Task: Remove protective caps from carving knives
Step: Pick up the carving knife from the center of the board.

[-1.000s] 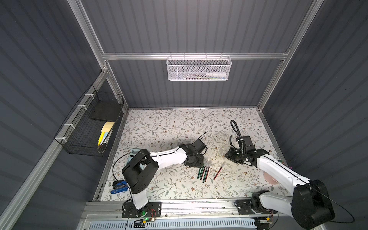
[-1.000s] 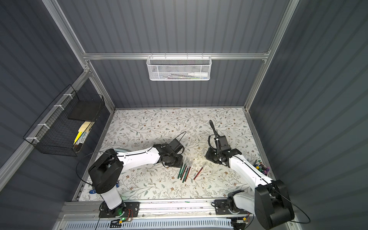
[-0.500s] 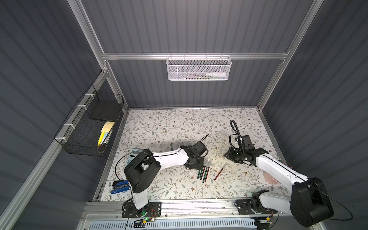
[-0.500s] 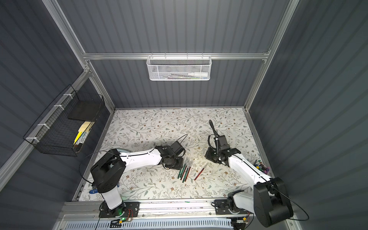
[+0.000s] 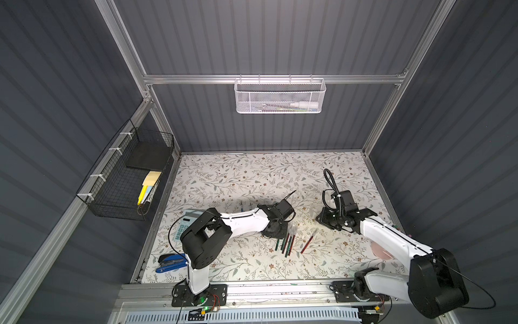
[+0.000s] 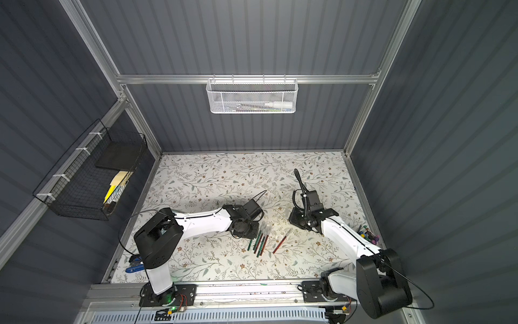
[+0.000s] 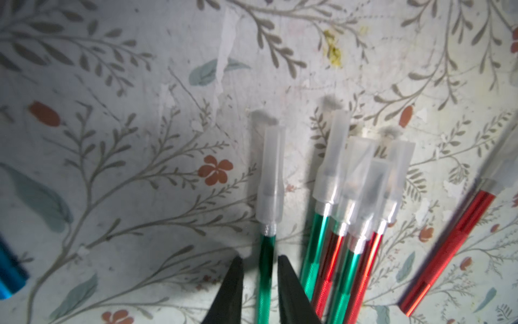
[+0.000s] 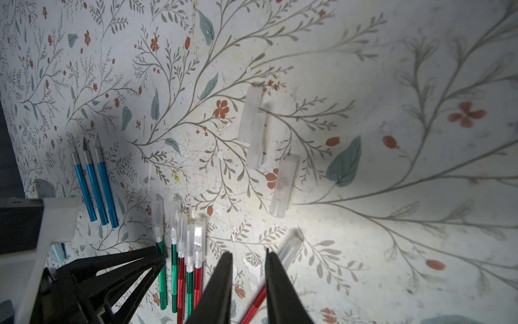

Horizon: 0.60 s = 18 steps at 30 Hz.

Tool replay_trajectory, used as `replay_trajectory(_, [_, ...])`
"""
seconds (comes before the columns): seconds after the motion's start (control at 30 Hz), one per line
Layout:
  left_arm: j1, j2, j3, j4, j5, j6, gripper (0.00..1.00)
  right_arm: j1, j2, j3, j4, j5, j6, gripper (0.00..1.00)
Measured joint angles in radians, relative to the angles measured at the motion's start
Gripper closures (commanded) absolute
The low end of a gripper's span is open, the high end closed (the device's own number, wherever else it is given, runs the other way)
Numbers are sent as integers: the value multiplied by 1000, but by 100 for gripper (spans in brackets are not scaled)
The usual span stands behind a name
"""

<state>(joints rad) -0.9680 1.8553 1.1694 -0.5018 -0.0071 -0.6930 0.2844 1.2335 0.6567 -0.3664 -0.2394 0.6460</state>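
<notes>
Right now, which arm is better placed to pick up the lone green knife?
Left. The left claw straddles the green knife below its cap; the right claw hovers by the red knife.

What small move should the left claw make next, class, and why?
Probably close the left claw onto the lone green knife: its fingers straddle the handle with small gaps, and its clear cap is still on, so it needs holding before the cap is pulled.

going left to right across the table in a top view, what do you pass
blue tool → bunch of green and red knives → lone red knife → right gripper
</notes>
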Motion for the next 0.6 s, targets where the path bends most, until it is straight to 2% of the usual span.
replay_trajectory(0.23, [-2, 8, 10, -6, -18, 0, 71, 0, 0, 0, 0, 0, 0, 76])
replay_trajectory(0.6, [-5, 8, 10, -13, -35, 0, 82, 1, 0, 0, 0, 0, 0, 76])
